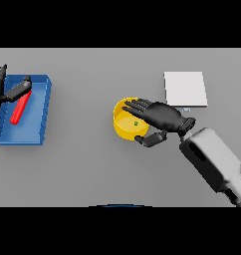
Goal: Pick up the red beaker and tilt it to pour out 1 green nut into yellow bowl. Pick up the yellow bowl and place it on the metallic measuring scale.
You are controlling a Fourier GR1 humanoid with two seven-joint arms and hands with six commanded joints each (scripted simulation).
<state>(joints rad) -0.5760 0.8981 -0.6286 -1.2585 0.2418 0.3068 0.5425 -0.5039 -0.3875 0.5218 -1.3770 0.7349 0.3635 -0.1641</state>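
The yellow bowl (pixel 123 124) sits mid-table with one small green nut (pixel 136 123) inside it. My right hand (pixel 162 117) reaches over the bowl's right rim, fingers spread across its top and thumb curled under its near edge, not yet gripping the rim. The red beaker (pixel 20 108) lies on its side in the blue tray (pixel 40 112) at the far left. My left hand (pixel 5 89) hovers over that tray's top left, fingers relaxed, with its thumb just above the beaker's upper end. The metallic scale (pixel 185 88) is a pale square plate beyond my right hand.
The blue tray's walls stand around the beaker at the left edge of the table. My right forearm (pixel 214 159) slants in from the lower right. Grey tabletop stretches between tray and bowl.
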